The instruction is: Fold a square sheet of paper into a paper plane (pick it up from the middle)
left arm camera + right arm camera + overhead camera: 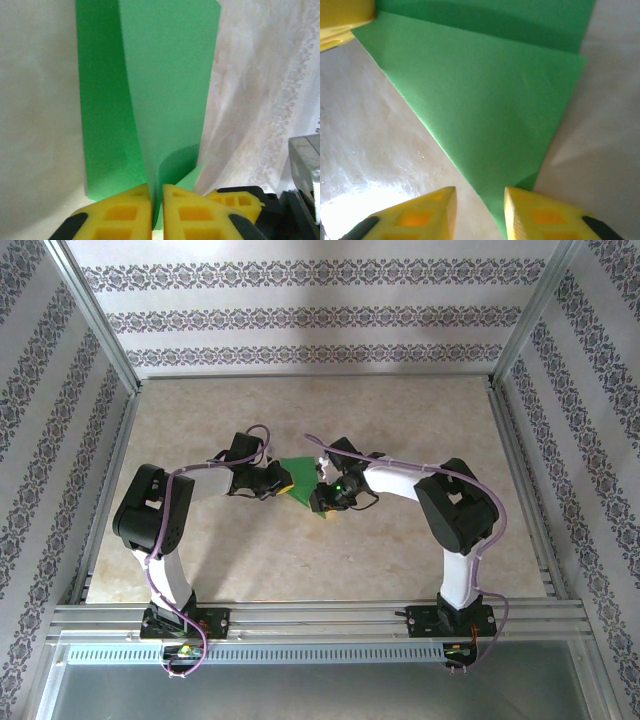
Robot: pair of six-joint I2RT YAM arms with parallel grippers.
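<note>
The bright green square sheet of paper [300,478], partly folded, sits mid-table between the two arms. In the left wrist view its layers [165,90] stand upright, and my left gripper [156,187] is shut on their lower edge. That gripper [283,483] is at the paper's left side. In the right wrist view the paper [485,100] lies as a flat triangle pointing down toward me. My right gripper [480,192] is open, and the paper's tip runs between its yellow fingers, close against the right one. From above this gripper [322,498] is at the paper's lower right.
The beige marble-look tabletop [400,560] has free room all round the paper. Aluminium frame rails [510,460] and patterned walls close in the sides and back. A yellow finger of the left gripper [340,20] pokes into the top left corner of the right wrist view.
</note>
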